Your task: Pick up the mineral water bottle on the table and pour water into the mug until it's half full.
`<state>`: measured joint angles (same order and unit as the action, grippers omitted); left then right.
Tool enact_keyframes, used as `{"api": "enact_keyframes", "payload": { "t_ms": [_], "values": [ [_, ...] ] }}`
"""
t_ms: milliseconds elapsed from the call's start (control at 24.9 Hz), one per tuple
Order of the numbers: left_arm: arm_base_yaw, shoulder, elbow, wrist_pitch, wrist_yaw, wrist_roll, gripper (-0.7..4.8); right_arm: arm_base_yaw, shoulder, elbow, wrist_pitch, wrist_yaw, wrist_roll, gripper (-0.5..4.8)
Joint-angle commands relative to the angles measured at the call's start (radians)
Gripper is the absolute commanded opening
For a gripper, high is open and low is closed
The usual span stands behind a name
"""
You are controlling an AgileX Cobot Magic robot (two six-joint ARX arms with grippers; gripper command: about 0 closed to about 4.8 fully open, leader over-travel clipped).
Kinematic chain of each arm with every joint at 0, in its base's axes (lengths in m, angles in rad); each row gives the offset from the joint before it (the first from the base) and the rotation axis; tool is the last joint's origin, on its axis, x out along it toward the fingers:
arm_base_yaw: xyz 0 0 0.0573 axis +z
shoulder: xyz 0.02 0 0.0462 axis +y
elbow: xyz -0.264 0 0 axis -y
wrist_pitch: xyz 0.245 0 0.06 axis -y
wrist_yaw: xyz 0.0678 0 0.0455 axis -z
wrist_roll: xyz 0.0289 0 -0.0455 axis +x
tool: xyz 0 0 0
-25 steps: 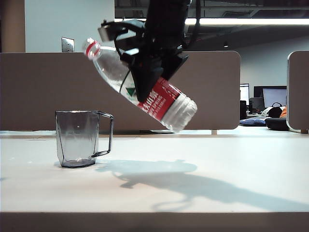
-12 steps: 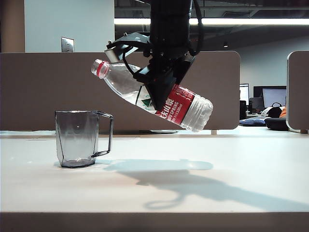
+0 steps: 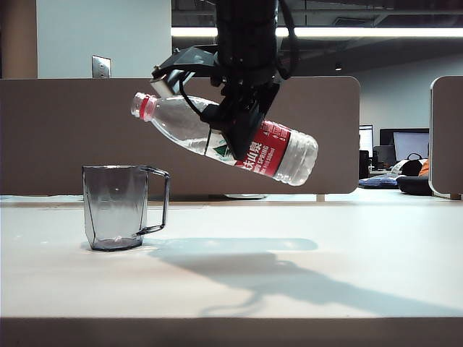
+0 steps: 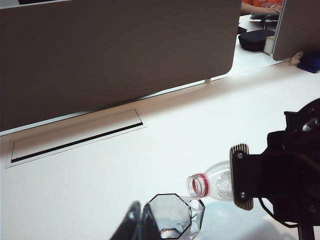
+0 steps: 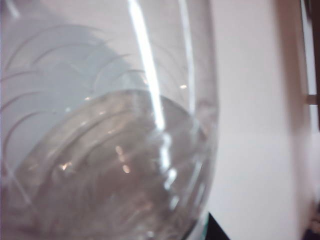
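Bottle (image 3: pixel 224 137) tilted in right claw (image 3: pixel 235 141) above table (image 3: pixel 325 238); left claw shut.

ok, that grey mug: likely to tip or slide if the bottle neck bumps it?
The mug looks thin-walled, nearly empty: probably light, may slide on the smooth table. Its taper to a narrower base suggests some tipping risk. The right pincer holds the bottle clear above.

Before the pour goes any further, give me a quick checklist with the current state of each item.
1. right gripper shut on the mineral water bottle: ok.
2. Bottle cap off, mouth open: ok.
3. Bottle mouth over the mug: not ok in the exterior view, where it hangs above and toward the handle side.
4. Mug upright on the table: ok.
5. Water in mug: a little at the bottom, well below half.
6. left gripper, open or shut: shut.
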<state>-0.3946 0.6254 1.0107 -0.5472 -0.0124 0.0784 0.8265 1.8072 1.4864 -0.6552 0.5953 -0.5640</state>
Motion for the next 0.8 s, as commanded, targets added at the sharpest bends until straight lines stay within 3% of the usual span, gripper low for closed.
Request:
{"api": "enact_keyframes", "payload": {
  "t_ms": [40, 804],
  "values": [
    [0.001, -0.002, 0.003, 0.005, -0.003, 0.005, -0.05, 0.013, 0.005, 0.013, 0.055, 0.097, -0.089, 2.73],
    [0.000, -0.003, 0.003, 0.003, -0.003, 0.004, -0.05, 0.020, 0.078, 0.077, 0.061, 0.198, -0.261, 2.74]
  ]
}}
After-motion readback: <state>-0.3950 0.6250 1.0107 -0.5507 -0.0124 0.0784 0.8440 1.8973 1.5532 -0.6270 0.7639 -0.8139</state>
